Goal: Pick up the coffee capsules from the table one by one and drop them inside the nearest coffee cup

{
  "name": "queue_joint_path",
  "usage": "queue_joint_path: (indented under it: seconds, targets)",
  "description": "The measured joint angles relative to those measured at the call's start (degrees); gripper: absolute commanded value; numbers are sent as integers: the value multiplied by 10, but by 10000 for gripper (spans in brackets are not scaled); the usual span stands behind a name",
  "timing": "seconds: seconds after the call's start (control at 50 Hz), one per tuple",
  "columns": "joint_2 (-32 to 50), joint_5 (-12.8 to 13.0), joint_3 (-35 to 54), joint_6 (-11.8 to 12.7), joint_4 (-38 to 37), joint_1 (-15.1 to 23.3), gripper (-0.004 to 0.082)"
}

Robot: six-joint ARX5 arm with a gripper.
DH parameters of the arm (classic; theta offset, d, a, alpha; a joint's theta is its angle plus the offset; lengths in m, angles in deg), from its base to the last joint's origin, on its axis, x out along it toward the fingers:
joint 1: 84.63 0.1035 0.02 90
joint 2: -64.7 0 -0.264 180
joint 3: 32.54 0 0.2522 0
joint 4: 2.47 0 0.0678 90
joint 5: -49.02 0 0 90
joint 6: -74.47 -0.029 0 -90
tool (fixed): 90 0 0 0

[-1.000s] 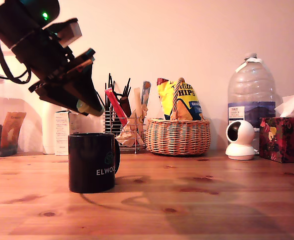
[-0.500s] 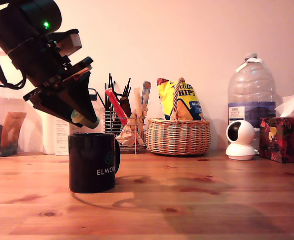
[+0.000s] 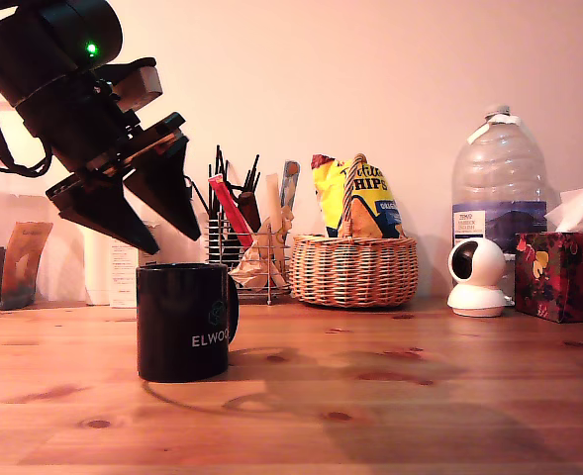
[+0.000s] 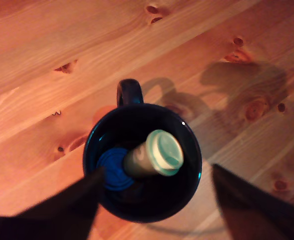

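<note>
A knotty pine surface (image 3: 390, 396) fronts a plain wall. The black mug (image 3: 182, 322) holds a mint capsule (image 4: 154, 154). Above it the hand (image 3: 177, 239) hangs spread apart, empty.

The mug (image 3: 181, 321) wall hides its inside in the exterior view; its lettering (image 3: 210, 338) curves out of sight after "ELWO"; the arm (image 3: 48, 74) is cut off at the upper left.
</note>
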Motion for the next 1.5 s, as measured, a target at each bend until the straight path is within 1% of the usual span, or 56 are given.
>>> queue_joint_path:
  seconds: [0.04,0.08,0.12,0.22,0.26,0.28,0.38,0.4,0.42,0.44,0.46,0.54,0.58,0.6,0.66,0.68,0.8,0.82,0.88,0.9,0.94,0.96,1.0,1.02,1.06,1.08,1.1,1.14,1.16,1.22,1.24,1.28,1.3,1.36,1.48,1.5]
  targets:
    - [0,0,0,0,0,0,561]
    - [0,0,0,0,0,0,475]
    - [1,0,0,0,0,0,370]
    - [12,0,0,0,3,0,42]
    - [21,0,0,0,5,0,-35]
    - [29,0,0,0,5,0,-16]
    - [74,7,0,0,5,0,-20]
    - [83,19,0,0,5,0,-20]
    - [95,26,0,0,5,0,-20]
    - [106,28,0,0,7,-1,-20]
    - [117,43,0,0,9,-1,-20]
    - [156,67,-1,1,19,-1,-20]
    - [176,71,-1,1,28,-1,-20]
    - [184,77,-1,1,34,-1,-20]
    - [209,83,-1,4,49,-1,-20]
    - [215,87,-1,11,52,-1,-20]
    - [265,102,7,15,66,-1,-20]
    - [274,103,11,24,66,-1,-20]
    - [307,106,28,26,66,-1,-20]
    - [318,107,34,41,67,-2,-20]
    - [340,113,48,41,70,-4,-20]
    - [349,115,54,53,71,-5,-20]
    - [369,118,67,54,72,-9,-20]
    - [377,125,73,61,72,-10,-20]
    - [393,129,87,61,73,-13,-20]
    - [401,136,94,61,72,-14,-20]
    - [407,140,100,68,72,-15,-20]
    - [421,142,116,68,72,-16,-20]
    - [428,146,125,74,71,-16,-20]
    - [450,152,152,76,72,-16,-20]
    - [457,155,161,81,72,-16,-20]
    - [472,160,178,81,73,-17,-20]
    - [479,163,186,89,73,-18,-20]
    - [504,170,210,91,73,-20,-19]
    - [551,173,247,94,73,-22,-19]
    - [558,173,252,100,74,-23,-19]
